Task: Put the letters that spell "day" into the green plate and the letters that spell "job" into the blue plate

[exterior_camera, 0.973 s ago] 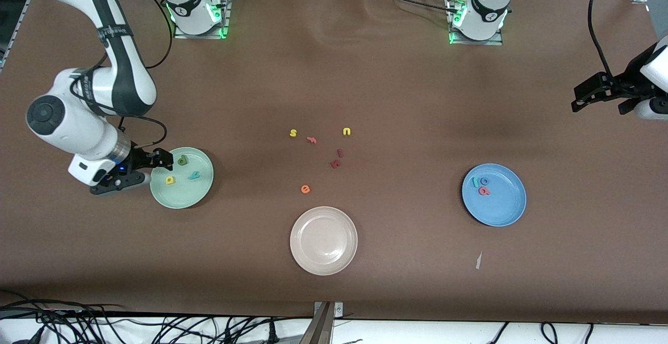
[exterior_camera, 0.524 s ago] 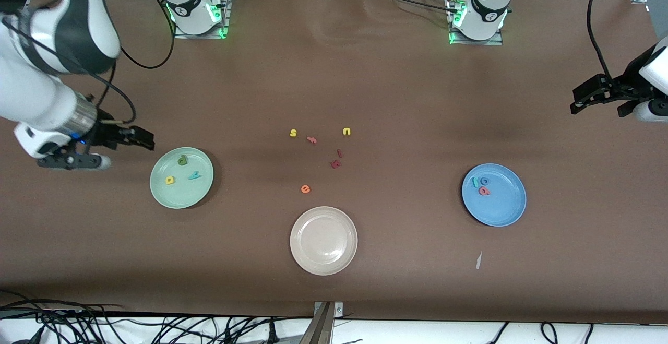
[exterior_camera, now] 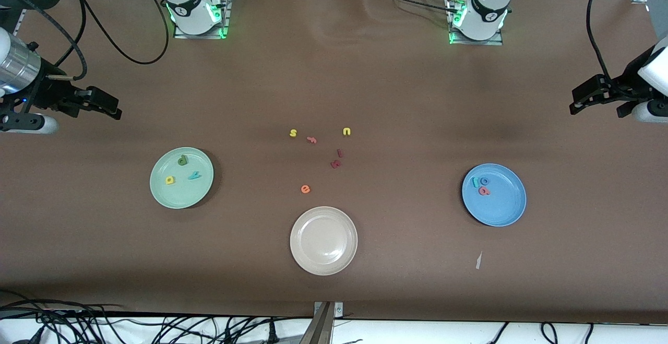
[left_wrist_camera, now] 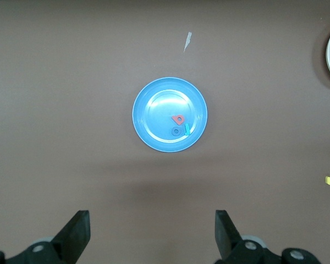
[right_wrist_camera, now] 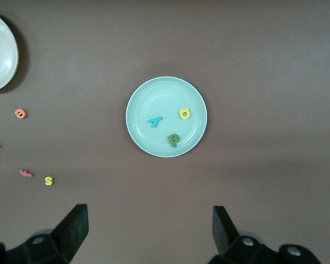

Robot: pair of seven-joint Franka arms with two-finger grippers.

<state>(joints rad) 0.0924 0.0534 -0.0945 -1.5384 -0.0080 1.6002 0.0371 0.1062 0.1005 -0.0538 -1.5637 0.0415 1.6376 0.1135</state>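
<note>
The green plate (exterior_camera: 182,196) holds the dark green "d" (exterior_camera: 182,160), yellow "a" (exterior_camera: 169,180) and teal "y" (exterior_camera: 194,175). In the blue plate (exterior_camera: 505,207) the teal "j" (exterior_camera: 475,181), blue "o" (exterior_camera: 485,181) and salmon "b" (exterior_camera: 484,191) lie close together. My right gripper (exterior_camera: 110,108) hangs open and empty over bare table at the right arm's end, looking down on the green plate (right_wrist_camera: 154,93). High at the left arm's end, my left gripper (exterior_camera: 576,101) waits open and empty, with the blue plate (left_wrist_camera: 154,110) below it.
An empty beige plate (exterior_camera: 323,240) sits nearest the front camera at mid-table. Loose letters lie farther back: yellow "s" (exterior_camera: 293,133), pink "f" (exterior_camera: 312,139), yellow "u" (exterior_camera: 346,131), two dark red ones (exterior_camera: 336,164), orange "e" (exterior_camera: 305,189). A paper scrap (exterior_camera: 478,260) lies near the blue plate.
My right gripper has risen from the green plate's edge and drawn back toward the right arm's end of the table. The left arm has barely moved.
</note>
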